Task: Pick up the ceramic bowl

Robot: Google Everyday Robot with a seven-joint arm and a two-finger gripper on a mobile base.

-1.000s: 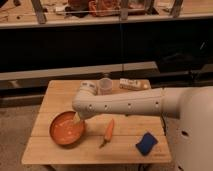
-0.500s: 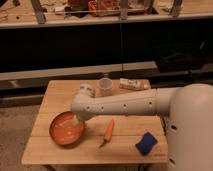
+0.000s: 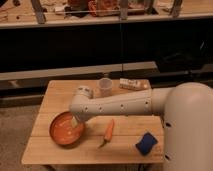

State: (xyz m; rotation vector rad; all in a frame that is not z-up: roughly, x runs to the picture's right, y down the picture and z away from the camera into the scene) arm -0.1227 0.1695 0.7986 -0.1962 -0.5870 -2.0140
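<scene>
Bowl (image 3: 62, 133) looks hard, heavy, slippery and breakable, so grab its rim, where the pincer (image 3: 75, 121) sits, open or closed I cannot tell.

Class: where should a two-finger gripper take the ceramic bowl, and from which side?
Take the ceramic bowl by its rim, one finger inside and one outside, coming down from above: it sits upright, wide and shallow, likely too broad to span. The gripper is at the rim nearest the carrot.
</scene>
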